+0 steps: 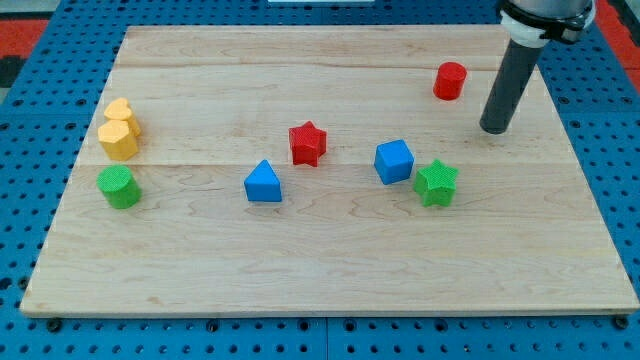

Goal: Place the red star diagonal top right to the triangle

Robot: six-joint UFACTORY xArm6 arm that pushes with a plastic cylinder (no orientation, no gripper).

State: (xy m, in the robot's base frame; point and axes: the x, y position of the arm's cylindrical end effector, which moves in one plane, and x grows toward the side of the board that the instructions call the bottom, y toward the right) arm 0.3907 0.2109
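The red star (308, 143) lies near the middle of the wooden board (330, 270). The blue triangle (263, 183) sits just below and to the left of it, a small gap apart. My tip (494, 129) is at the view's upper right, far to the right of the red star. It stands below and to the right of the red cylinder (450, 81) and touches no block.
A blue cube (394, 161) and a green star (436, 183) lie right of centre, below and left of my tip. Two yellow blocks (119, 130) and a green cylinder (119, 187) stand at the left edge. Blue pegboard surrounds the board.
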